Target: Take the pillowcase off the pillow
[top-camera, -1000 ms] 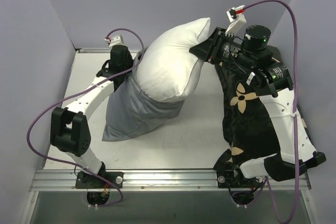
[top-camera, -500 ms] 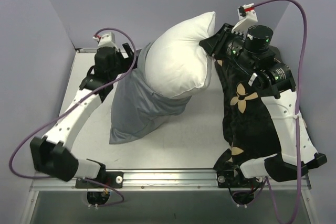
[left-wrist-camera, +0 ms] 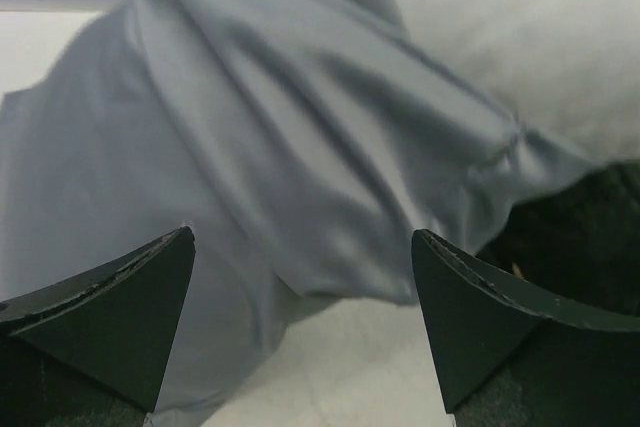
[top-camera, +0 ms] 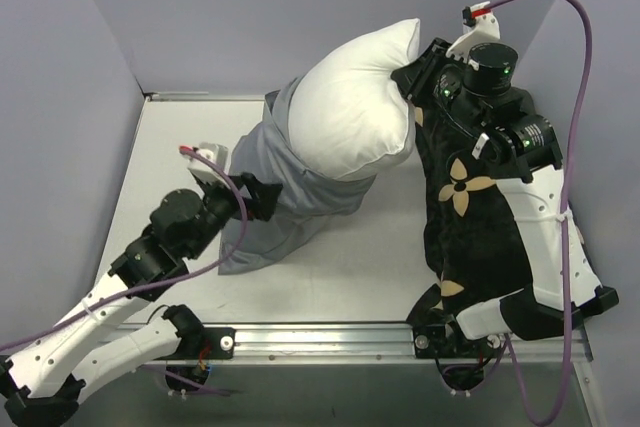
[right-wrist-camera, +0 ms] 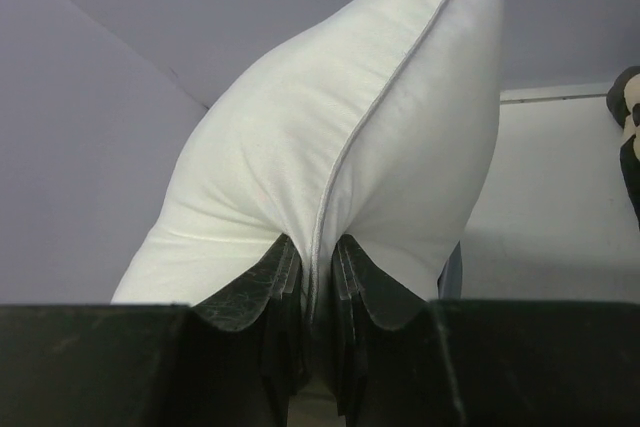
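The white pillow (top-camera: 355, 97) is held up at the back of the table, its lower half still inside the grey pillowcase (top-camera: 290, 197), which sags down to the tabletop. My right gripper (top-camera: 412, 82) is shut on the pillow's piped seam (right-wrist-camera: 380, 127), the edge pinched between both jaws of the right gripper (right-wrist-camera: 318, 247). My left gripper (top-camera: 268, 197) stands open at the pillowcase's left side, well above the table. In the left wrist view the grey pillowcase (left-wrist-camera: 280, 147) hangs just ahead of the left gripper (left-wrist-camera: 302, 237), with nothing between its fingers (left-wrist-camera: 110, 317).
A black plush cushion with tan flowers (top-camera: 465, 217) lies under the right arm at the table's right side; its dark edge (left-wrist-camera: 590, 237) shows in the left wrist view. Lavender walls close the back and sides. A metal rail (top-camera: 320, 337) runs along the front edge.
My left gripper has opened, left the pillowcase's top edge at the back left, and swung forward and up to its left side. The right gripper has moved the pillow a little to the right.
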Robot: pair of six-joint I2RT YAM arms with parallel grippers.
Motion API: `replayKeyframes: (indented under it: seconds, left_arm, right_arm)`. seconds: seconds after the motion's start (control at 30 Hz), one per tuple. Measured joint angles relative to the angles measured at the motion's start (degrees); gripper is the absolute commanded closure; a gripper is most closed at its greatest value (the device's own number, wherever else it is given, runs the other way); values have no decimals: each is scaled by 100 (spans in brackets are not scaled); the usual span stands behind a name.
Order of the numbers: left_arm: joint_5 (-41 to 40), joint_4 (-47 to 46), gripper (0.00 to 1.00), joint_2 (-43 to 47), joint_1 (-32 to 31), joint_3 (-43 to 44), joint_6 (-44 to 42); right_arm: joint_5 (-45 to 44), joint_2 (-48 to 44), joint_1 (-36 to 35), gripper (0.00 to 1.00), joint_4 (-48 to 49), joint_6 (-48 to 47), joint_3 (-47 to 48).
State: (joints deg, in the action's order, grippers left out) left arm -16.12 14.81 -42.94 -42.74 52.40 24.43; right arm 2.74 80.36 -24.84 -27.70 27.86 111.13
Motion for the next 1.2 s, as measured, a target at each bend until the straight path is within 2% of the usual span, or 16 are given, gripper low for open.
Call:
replayKeyframes:
  seconds: [0.13,0.23,0.43,0.7,0.73,0.83,0.87,0.93,0.97,1.0,1.1,1.2]
  left_arm:
    - [-522,-111,3,7,-1322,-568,-210]
    - [-949,-330,2,-205,-1976,-730,-372]
    - [-2175,-745,4,-1172,-2492,-754,-302]
    - [-4625,-1246,3,-2229,-3589,-1095,-240]
    - [-4843,-1344,7,-2345,-3626,-1095,-249]
    - [-5364,-1725,36,-2553,-3633,-1147,-385]
    - [-5490,-1845,55,-2583,-3630,-1174,-433]
    - [-5674,-1998,73,-2629,-3628,-1202,-485]
    - [-5729,-2022,92,-2643,-3628,-1215,-481]
    - [-5764,-2017,100,-2653,-3626,-1226,-417]
    - [-5781,-1781,100,-2673,-3585,-1261,-70]
    - [-5702,-1202,100,-2754,-3469,-1266,671]
  right_arm:
    - [-48,0,-42,100,-7,-20,0]
    - [-208,0,-164,100,-11,-98,0]
    - [-511,0,-435,100,-48,-247,81]
    - [-686,13,-621,100,-170,-343,225]
    - [-697,13,-638,100,-184,-354,229]
    - [-748,13,-669,100,-225,-393,247]
    - [-752,13,-671,100,-232,-396,249]
    - [-780,13,-671,100,-273,-407,273]
    - [-791,15,-671,100,-299,-413,295]
    - [-793,17,-673,100,-330,-417,321]
    - [-796,17,-678,100,-398,-439,396]
    - [-831,22,-675,100,-487,-490,483]
